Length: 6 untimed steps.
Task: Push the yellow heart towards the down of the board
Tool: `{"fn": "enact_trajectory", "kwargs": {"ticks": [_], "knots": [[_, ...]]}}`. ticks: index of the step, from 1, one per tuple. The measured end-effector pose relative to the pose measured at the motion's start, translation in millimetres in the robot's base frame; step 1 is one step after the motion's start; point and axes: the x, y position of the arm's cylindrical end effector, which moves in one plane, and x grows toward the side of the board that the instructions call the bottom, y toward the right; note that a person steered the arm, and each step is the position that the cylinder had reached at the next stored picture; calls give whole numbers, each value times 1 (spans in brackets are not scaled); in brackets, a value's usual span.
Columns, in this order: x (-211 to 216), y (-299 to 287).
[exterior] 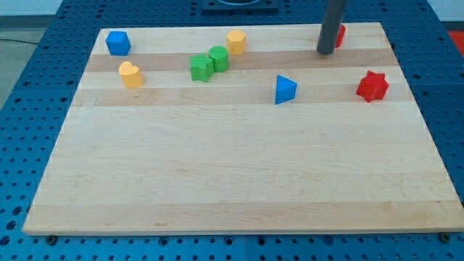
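The yellow heart [130,74] lies near the board's upper left, below and to the right of a blue cube [117,43]. My tip [325,52] rests on the board near the upper right, far to the right of the heart. It is right beside a red block [340,35] that the rod partly hides. The tip touches no other block.
A second yellow block [235,41] sits at the top middle. Two green blocks [201,67] [218,58] touch each other just left of it. A blue triangle [285,89] lies right of centre and a red star [372,85] near the right edge. The wooden board [232,174] lies on a blue perforated table.
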Motion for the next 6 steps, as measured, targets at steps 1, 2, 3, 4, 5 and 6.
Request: {"fn": "enact_trajectory", "kwargs": {"ticks": [1,2,3,4,5,6], "knots": [[1,-14],[2,-71],[-14,-117],[-4,-177],[7,-238],[13,-278]]}}
